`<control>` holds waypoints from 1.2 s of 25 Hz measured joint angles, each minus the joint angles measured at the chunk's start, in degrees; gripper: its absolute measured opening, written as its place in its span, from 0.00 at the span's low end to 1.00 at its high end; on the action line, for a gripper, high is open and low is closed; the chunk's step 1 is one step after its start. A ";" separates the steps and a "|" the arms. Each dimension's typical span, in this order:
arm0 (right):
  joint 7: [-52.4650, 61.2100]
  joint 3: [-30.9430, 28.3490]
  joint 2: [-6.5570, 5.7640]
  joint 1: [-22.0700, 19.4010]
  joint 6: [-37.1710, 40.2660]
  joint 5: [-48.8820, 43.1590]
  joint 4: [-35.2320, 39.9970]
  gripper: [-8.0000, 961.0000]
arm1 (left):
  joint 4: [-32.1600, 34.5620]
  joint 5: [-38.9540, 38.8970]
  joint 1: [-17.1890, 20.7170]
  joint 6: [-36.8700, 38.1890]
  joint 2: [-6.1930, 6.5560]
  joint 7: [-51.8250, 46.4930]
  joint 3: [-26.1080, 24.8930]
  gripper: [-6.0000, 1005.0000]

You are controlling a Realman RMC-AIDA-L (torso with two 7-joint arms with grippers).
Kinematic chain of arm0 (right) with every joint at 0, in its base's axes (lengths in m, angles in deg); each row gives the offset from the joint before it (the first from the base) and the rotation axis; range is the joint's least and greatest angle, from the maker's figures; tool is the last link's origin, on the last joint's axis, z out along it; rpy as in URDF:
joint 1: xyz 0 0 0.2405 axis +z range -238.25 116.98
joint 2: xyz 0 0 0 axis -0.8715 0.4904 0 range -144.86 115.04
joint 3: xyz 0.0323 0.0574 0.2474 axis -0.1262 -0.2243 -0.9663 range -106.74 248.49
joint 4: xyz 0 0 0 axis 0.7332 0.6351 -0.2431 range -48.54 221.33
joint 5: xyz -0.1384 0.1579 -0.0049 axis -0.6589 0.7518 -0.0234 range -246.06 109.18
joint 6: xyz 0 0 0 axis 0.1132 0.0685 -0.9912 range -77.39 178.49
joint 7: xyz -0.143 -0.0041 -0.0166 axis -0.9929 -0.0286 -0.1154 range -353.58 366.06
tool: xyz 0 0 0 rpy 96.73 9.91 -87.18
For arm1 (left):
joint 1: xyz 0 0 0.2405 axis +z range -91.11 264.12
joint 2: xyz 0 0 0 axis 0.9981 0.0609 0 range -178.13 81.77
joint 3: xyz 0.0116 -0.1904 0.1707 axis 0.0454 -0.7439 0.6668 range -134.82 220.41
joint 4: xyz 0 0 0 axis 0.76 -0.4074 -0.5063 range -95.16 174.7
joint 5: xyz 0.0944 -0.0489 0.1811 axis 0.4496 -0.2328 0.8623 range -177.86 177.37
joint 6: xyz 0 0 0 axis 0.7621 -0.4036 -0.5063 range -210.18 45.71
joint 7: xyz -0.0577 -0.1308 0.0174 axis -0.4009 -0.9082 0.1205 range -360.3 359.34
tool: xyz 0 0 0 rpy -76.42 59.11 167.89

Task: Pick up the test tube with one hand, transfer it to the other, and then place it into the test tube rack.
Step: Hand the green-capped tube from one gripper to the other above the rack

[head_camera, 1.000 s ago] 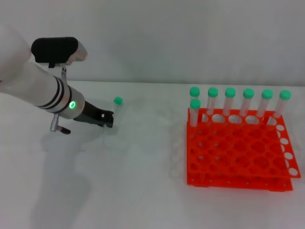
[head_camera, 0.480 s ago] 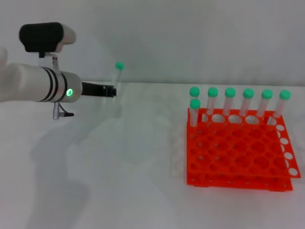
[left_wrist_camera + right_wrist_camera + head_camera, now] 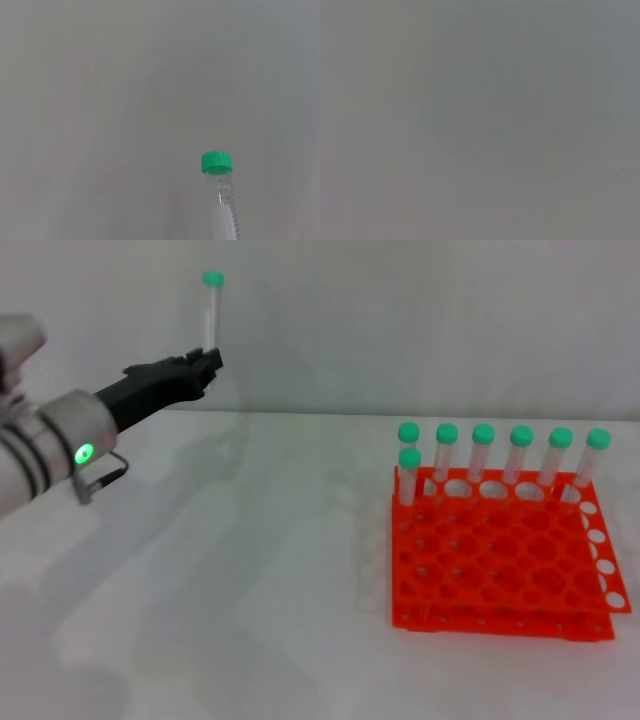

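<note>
My left gripper [image 3: 207, 362], black on a silver-white arm with a green light, is shut on the test tube [image 3: 210, 312] and holds it upright, high above the table at the back left. The tube is clear with a green cap on top; it also shows in the left wrist view [image 3: 222, 200] against the blank wall. The orange-red test tube rack [image 3: 500, 560] stands on the table at the right, far from the gripper. My right gripper is out of view; the right wrist view shows only a plain grey surface.
Several green-capped tubes [image 3: 484, 455] stand upright along the rack's back row, with one [image 3: 409, 478] in the second row at its left end. The white table [image 3: 250, 590] stretches between the left arm and the rack. A pale wall lies behind.
My left gripper has lifted the test tube off the table and raised it well up and slightly left, the arm swinging upward.
</note>
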 joint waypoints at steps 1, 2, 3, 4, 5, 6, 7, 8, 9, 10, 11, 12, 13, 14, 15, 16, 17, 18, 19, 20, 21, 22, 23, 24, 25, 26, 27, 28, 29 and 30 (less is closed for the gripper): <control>0.00 0.00 0.00 -0.02 -0.01 -0.01 0.02 0.80 | 0.09 -2.45 1.66 4.18 -0.21 3.14 -0.01 0.19; 0.00 0.01 0.00 -0.03 -0.01 -0.01 0.04 0.80 | 0.26 -4.39 3.53 8.53 -0.57 6.11 -0.01 0.19; 0.00 0.03 -0.01 -0.05 -0.02 0.00 0.04 0.80 | 0.33 -5.45 4.85 11.53 -0.90 8.27 -0.01 0.19; 0.00 0.07 0.00 -0.05 0.00 -0.01 0.05 0.80 | 0.40 -6.53 6.49 15.85 -1.39 11.03 -0.01 0.19; 0.02 0.14 0.02 -0.06 0.04 -0.01 0.05 0.80 | 0.45 -7.27 8.09 20.47 -1.91 13.73 -0.01 0.19; 0.27 0.32 0.07 -0.06 0.13 -0.13 0.05 0.80 | 0.47 -7.52 9.66 24.53 -2.50 15.76 0.00 0.19; 0.58 0.56 0.09 -0.05 0.16 -0.24 0.05 0.80 | 0.47 -7.53 10.80 27.90 -2.90 17.29 -0.01 0.19; 1.26 1.06 0.10 -0.06 0.20 -0.45 0.05 0.80 | 0.47 -7.16 11.64 30.38 -3.17 18.12 -0.01 0.19; 2.38 2.03 0.04 -0.05 0.24 -0.69 0.05 0.80 | 0.56 -6.05 12.78 33.53 -3.44 19.15 -0.01 0.19; 3.64 3.39 -0.09 -0.05 0.33 -0.67 0.08 0.80 | 0.72 -4.76 13.57 36.04 -3.64 19.90 -0.01 0.19; 5.77 5.76 -0.30 -0.13 0.52 -0.80 0.33 0.80 | 1.10 -2.64 14.04 37.93 -3.69 20.66 0.00 0.19; 7.76 7.57 -0.53 -0.28 0.63 -0.79 0.68 0.80 | 1.45 -0.65 14.32 39.33 -3.70 21.40 -0.01 0.19; 10.33 10.37 -0.87 -0.68 0.94 -0.83 1.52 0.80 | 2.06 2.32 14.32 40.69 -3.71 22.45 -0.01 0.19; 13.03 13.42 -1.37 -1.29 1.29 -0.83 2.62 0.80 | 2.43 4.34 14.16 41.17 -3.71 23.07 -0.01 0.19; 15.31 16.16 -1.97 -1.87 1.76 -0.85 3.80 0.80 | 2.72 5.94 13.93 41.49 -3.72 23.56 0.00 0.19; 17.67 18.79 -2.58 -2.39 2.34 -0.87 4.76 0.80 | 2.87 7.63 13.49 41.49 -3.74 23.95 -0.01 0.19; 19.63 20.94 -3.19 -2.70 2.94 -0.88 5.54 0.80 | 3.18 8.92 12.97 41.10 -3.81 24.20 -0.01 0.19; 22.02 23.24 -3.97 -2.89 3.79 -1.03 5.99 0.80 | 3.53 10.06 12.44 40.52 -3.85 24.41 0.00 0.19; 24.22 25.09 -4.67 -3.00 4.70 -1.38 6.30 0.80 | 3.88 10.53 12.07 40.01 -3.87 24.58 -0.01 0.19; 26.74 26.41 -5.44 -3.02 5.86 -1.98 6.43 0.80 | 4.37 11.08 11.60 39.36 -3.89 24.84 0.00 0.19; 29.41 27.21 -6.11 -3.02 7.01 -3.25 6.37 0.80 | 4.78 11.50 11.10 38.77 -3.88 25.12 -0.01 0.19; 31.73 27.69 -6.70 -3.03 8.02 -4.45 6.28 0.80 | 5.10 11.77 10.68 38.35 -3.88 25.47 -0.01 0.19; 33.98 27.84 -7.23 -3.07 9.02 -5.91 6.16 0.80 | 5.48 12.01 10.20 37.96 -3.88 25.88 0.00 0.19; 36.36 27.89 -7.85 -3.19 10.43 -7.89 6.07 0.80 | 5.90 12.13 9.89 37.59 -3.89 26.41 0.00 0.19; 37.32 27.89 -8.22 -3.28 11.09 -8.84 6.04 0.80 | 6.46 12.13 9.60 37.09 -3.89 26.92 -0.01 0.19; 39.16 27.89 -8.92 -3.44 12.75 -10.89 6.03 0.80 | 6.95 12.10 9.38 36.61 -3.89 27.32 -0.01 0.19; 40.52 27.90 -9.52 -3.57 14.17 -12.46 6.03 0.80 | 7.42 11.98 9.06 35.73 -3.90 27.65 -0.03 0.19; 41.97 27.94 -10.24 -3.61 16.03 -14.39 6.02 0.80 | 7.71 11.94 8.82 35.03 -3.91 27.83 -0.05 0.19; 43.35 28.01 -10.83 -3.64 17.65 -16.24 6.00 0.80 | 7.99 11.86 8.50 34.33 -3.91 28.00 -0.10 0.19; 44.93 28.03 -11.46 -3.66 19.65 -18.50 6.01 0.80 | 8.29 11.74 8.25 33.83 -3.91 28.41 -0.11 0.19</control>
